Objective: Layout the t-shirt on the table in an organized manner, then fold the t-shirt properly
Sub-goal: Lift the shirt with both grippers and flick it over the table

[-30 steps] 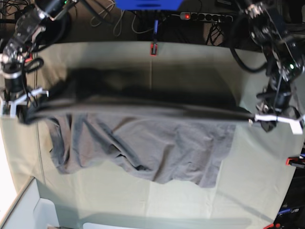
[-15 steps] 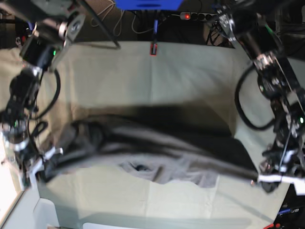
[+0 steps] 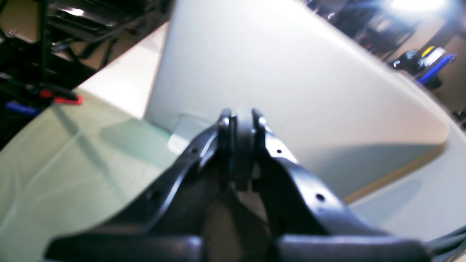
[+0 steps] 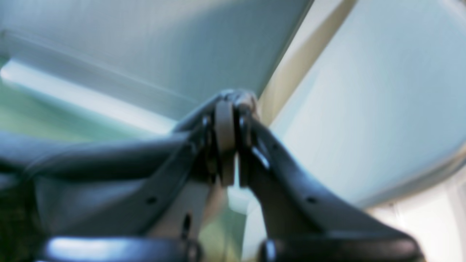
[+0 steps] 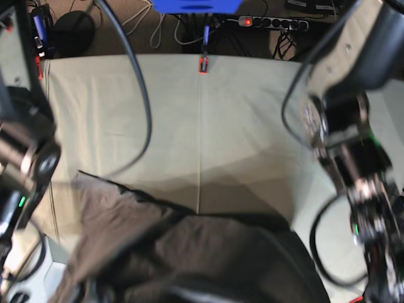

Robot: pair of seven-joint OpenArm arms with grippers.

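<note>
T-shirt [image 5: 189, 259] cloth is pinched in both closed grippers, left gripper [image 3: 238, 120] and right gripper [image 4: 229, 105], one at each end. It hangs between them over the table's [image 5: 240, 126] near edge, long axis running arm to arm, neither nearer.

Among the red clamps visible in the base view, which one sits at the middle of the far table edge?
The red clamp on the cloth's centre crease, just below the blue object. The other red clamp sits at the far corner, near the image's left edge.
</note>
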